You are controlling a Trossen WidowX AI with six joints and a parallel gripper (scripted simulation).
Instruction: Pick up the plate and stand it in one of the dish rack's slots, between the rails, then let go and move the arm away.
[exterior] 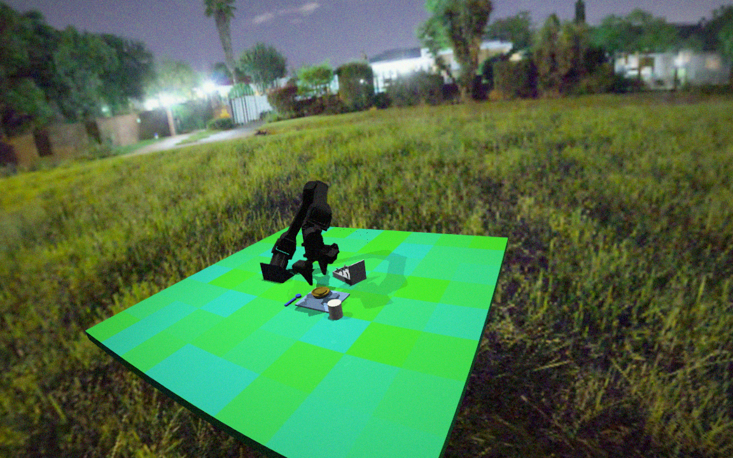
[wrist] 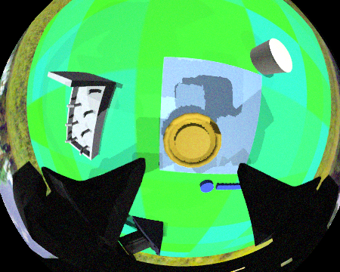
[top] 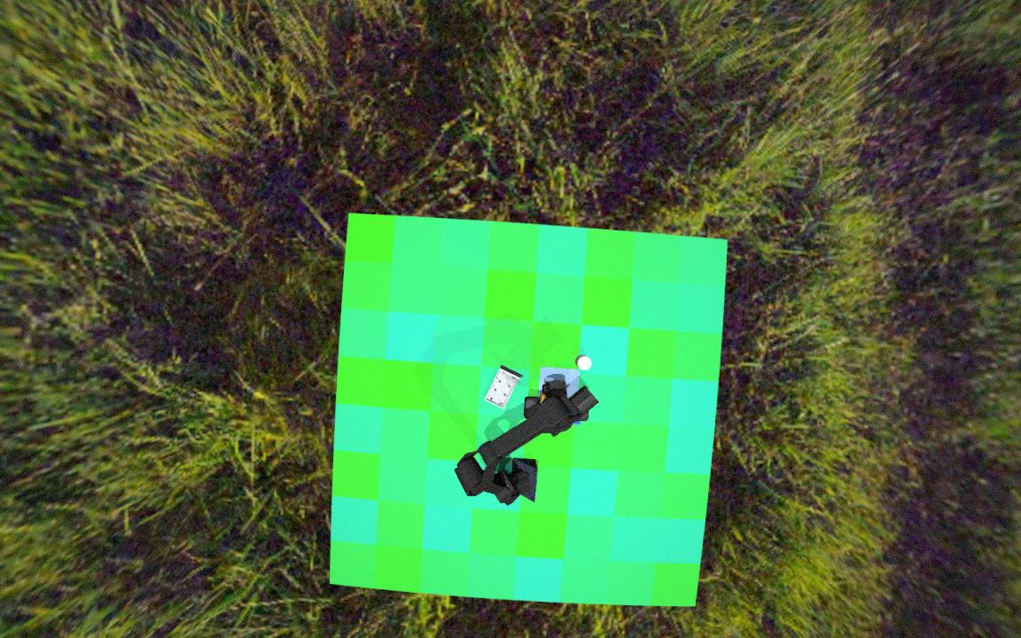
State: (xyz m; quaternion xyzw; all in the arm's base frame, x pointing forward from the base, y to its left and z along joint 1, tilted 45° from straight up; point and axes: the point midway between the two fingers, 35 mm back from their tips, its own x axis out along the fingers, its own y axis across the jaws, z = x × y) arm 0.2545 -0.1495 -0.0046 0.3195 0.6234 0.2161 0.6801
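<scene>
A yellow plate (wrist: 193, 140) (exterior: 321, 292) lies flat on a light blue placemat (wrist: 247, 87) (exterior: 311, 305) (top: 566, 373). The grey dish rack (wrist: 87, 116) (exterior: 350, 273) (top: 502, 387) stands to the left of the mat, apart from it. My gripper (wrist: 194, 166) (exterior: 315, 273) (top: 556, 396) is open and empty. It hangs above the plate, fingers pointing down, one to each side of it in the wrist view. In the top view the arm hides most of the plate.
A white cup (wrist: 272, 57) (exterior: 334, 309) (top: 584, 362) stands at the mat's far right corner. A blue spoon (wrist: 221, 187) (exterior: 292, 299) lies just off the mat's near edge. All rest on a green chequered board (top: 419, 261) (exterior: 301, 370) surrounded by grass.
</scene>
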